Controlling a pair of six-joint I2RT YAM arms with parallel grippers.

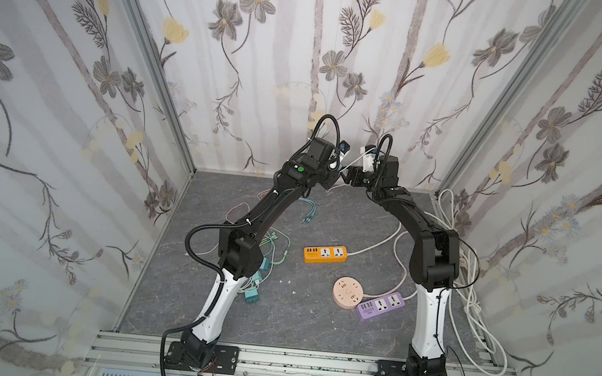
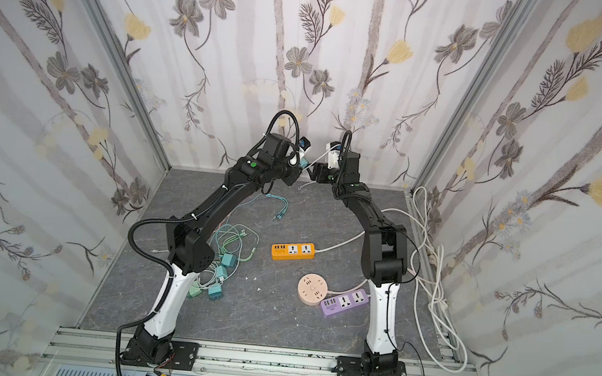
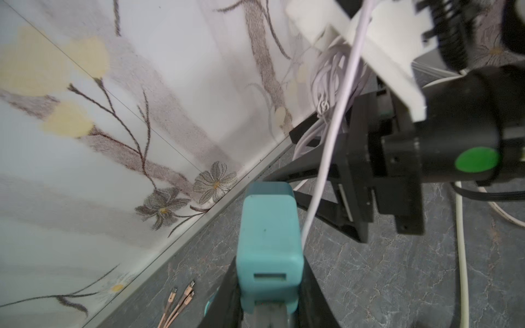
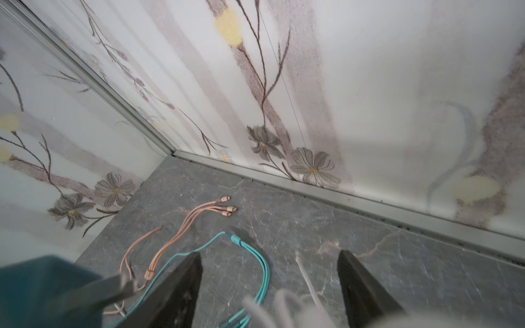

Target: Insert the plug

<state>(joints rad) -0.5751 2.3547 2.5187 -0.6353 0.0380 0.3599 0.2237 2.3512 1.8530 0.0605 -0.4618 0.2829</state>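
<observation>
Open floor [image 1: 295,267] lies between orange strip [image 1: 325,253] and green cable heap [image 1: 278,249].

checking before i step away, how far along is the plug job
Done: left gripper grips the teal adapter, held aloft, with the white cable's plug in its USB port. In hand: right gripper is open, white cable hanging ungripped by its jaws. Left: the orange power strip has nothing in its sockets.

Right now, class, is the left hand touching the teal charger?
Touching. The left wrist view shows the teal charger clamped between the black fingers of the left hand.
</observation>
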